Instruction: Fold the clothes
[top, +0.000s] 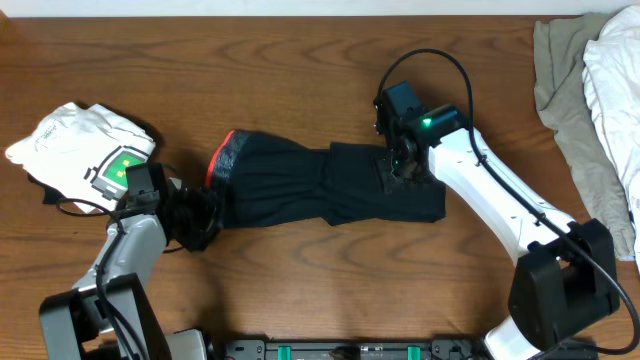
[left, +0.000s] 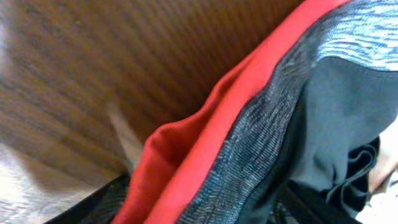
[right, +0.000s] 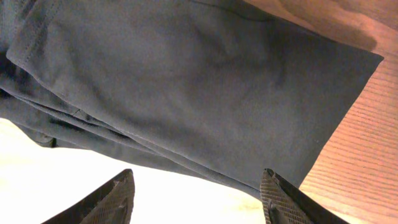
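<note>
Trousers of soft dark navy cloth, grey waistband edged red (top: 300, 185), lie bunched mid-table on brown wood (top: 300, 80), right gripper (right: 196, 179) spread wide over the leg end, left gripper (top: 190, 215) at the waistband, fingers impossible to make out.

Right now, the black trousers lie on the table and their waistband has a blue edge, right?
Not quite. The trousers do lie on the table, but the waistband has a red edge, not a blue one. The left wrist view shows it.
</note>
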